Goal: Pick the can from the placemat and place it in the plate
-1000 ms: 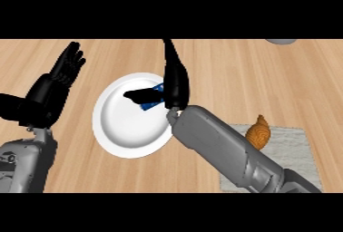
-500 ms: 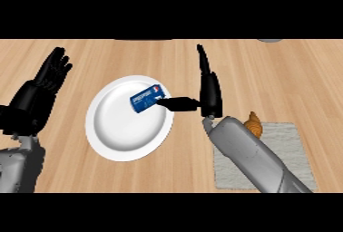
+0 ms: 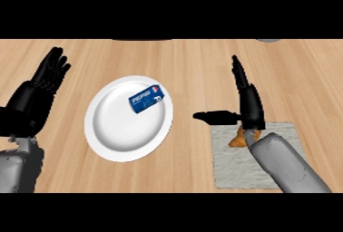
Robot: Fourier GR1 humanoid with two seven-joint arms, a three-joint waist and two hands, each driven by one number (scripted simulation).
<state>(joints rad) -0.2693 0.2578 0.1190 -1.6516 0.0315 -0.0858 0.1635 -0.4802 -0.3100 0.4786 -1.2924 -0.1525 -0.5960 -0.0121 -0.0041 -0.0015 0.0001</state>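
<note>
So the blue can (image 3: 144, 100) lies inside the plate (image 3: 120, 140); right hand (image 3: 247, 102) right of the plate, spread and holding nothing, left hand (image 3: 36, 97) spread on the plate's left.

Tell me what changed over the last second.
The right hand let go of the can and drew back rightward off the plate, now open over the placemat edge. The can lies on the plate. The left hand stayed open at the left; the orange object stayed on the placemat.

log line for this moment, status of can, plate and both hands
can: lying in plate | right hand: open, over counter beside plate | left hand: open, resting at left edge
</note>
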